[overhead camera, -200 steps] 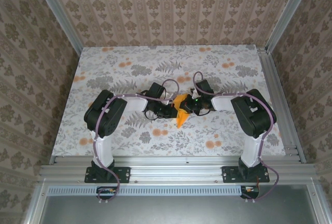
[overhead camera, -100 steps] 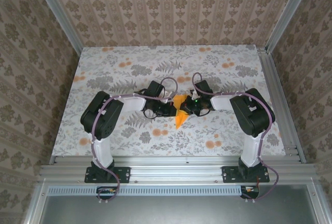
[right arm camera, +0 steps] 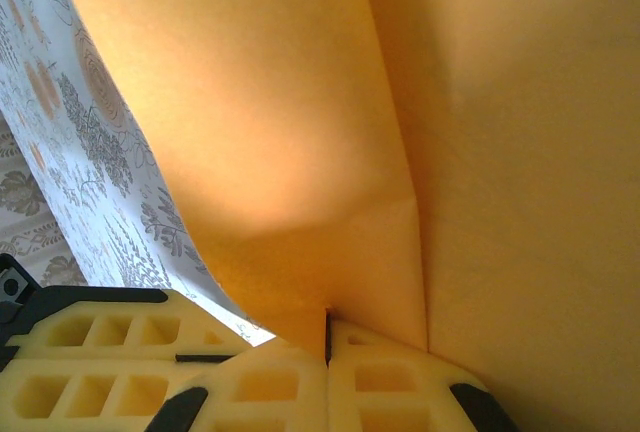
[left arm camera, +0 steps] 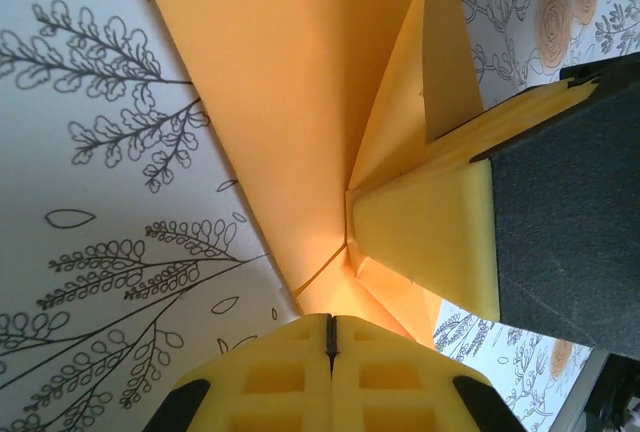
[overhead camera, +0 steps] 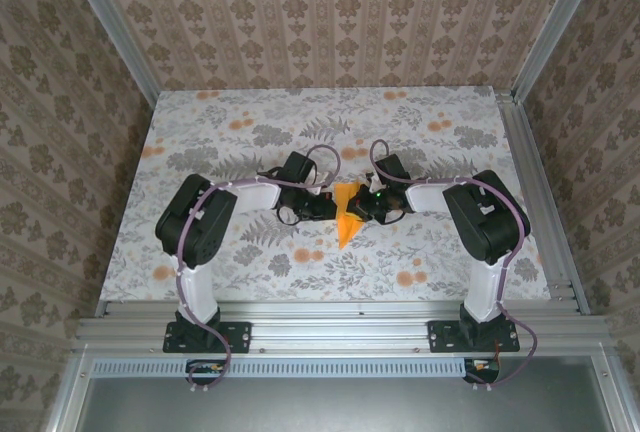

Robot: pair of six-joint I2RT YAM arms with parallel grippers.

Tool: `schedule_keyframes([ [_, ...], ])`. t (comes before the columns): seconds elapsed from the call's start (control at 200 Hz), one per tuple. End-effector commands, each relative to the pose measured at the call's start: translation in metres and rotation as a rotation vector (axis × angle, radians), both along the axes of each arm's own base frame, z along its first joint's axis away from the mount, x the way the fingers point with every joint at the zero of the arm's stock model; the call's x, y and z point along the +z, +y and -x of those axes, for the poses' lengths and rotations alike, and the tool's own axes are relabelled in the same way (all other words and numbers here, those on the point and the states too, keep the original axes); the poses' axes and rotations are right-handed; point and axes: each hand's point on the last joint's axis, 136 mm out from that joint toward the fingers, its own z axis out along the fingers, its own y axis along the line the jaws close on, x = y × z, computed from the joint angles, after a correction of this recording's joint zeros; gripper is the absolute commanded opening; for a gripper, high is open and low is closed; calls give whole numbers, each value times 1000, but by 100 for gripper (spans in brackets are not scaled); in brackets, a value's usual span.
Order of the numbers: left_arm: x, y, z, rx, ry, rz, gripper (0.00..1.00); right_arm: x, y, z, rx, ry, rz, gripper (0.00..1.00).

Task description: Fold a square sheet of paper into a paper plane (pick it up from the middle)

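Observation:
The square sheet of paper (overhead camera: 345, 216) is bright orange and folded to a narrow pointed shape, its tip toward the near edge. It rests on the middle of the table between both grippers. My left gripper (overhead camera: 327, 206) is shut on its left side; in the left wrist view the jaws (left arm camera: 331, 326) meet on the paper (left arm camera: 290, 102), and the right gripper's yellow fingertip (left arm camera: 425, 232) presses it from the far side. My right gripper (overhead camera: 362, 206) is shut on the right side, with creased paper (right arm camera: 420, 102) running into its closed jaws (right arm camera: 327, 337).
The table (overhead camera: 450, 252) has a grey and orange flower-print cover. Patterned walls (overhead camera: 330, 12) stand at the back and both sides, and a metal rail (overhead camera: 340, 312) runs along the near edge. Both arms bend inward toward the centre.
The left arm's elbow has swung slightly left and its wrist has edged toward the back. The paper stays held between both grippers, almost in the same place.

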Motion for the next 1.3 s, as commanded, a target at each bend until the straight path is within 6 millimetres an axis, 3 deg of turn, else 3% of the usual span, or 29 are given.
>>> schedule_keyframes([
  [0.0, -3, -3, -3, -11, 8, 5, 0, -7, 2, 5, 10, 36, 16, 5],
  [0.685, -30, 2, 6, -41, 46, -49, 0, 15, 18, -3, 7, -4, -57, 5],
  [0.905, -32, 1, 7, -44, 47, -45, 0, 12, 21, -3, 8, 0, -59, 5],
  [1.16, -34, 4, 8, -41, 48, -58, 0, 27, 18, -3, 4, -30, -54, 5],
  [1.295, -33, 4, 9, -42, 45, -53, 0, 25, 20, -7, -12, -26, -60, 5],
])
